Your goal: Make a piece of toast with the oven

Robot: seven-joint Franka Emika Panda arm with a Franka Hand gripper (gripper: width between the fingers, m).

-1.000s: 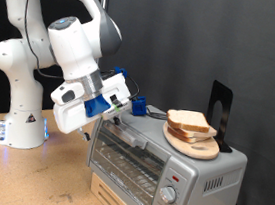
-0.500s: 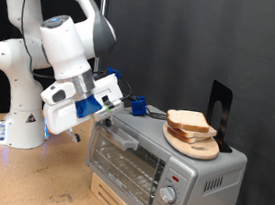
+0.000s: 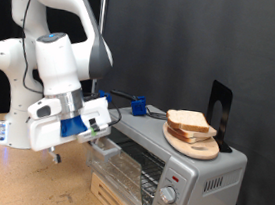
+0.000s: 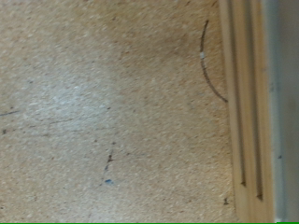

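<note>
The silver toaster oven [image 3: 185, 169] stands on a wooden box at the exterior view's right. Its glass door [image 3: 120, 159] is tilted out at the top, partly open. Two bread slices [image 3: 188, 121] lie stacked on a round wooden board [image 3: 201, 147] on top of the oven. My gripper [image 3: 93, 132], with a partly blue body, is low at the door's top edge, by the handle. A grip on the handle does not show. The wrist view shows only the chipboard table [image 4: 103, 112] and a pale ridged edge [image 4: 245, 103]; no fingers or toast show there.
A small blue object [image 3: 135, 105] sits on the oven's top at the back. A black stand [image 3: 219, 104] rises behind the board. The robot base [image 3: 23, 119] is at the exterior view's left. Two knobs [image 3: 169, 195] are on the oven's front right.
My gripper has moved down and to the exterior view's left, away from the oven top. The top of the oven door has come out with it.
</note>
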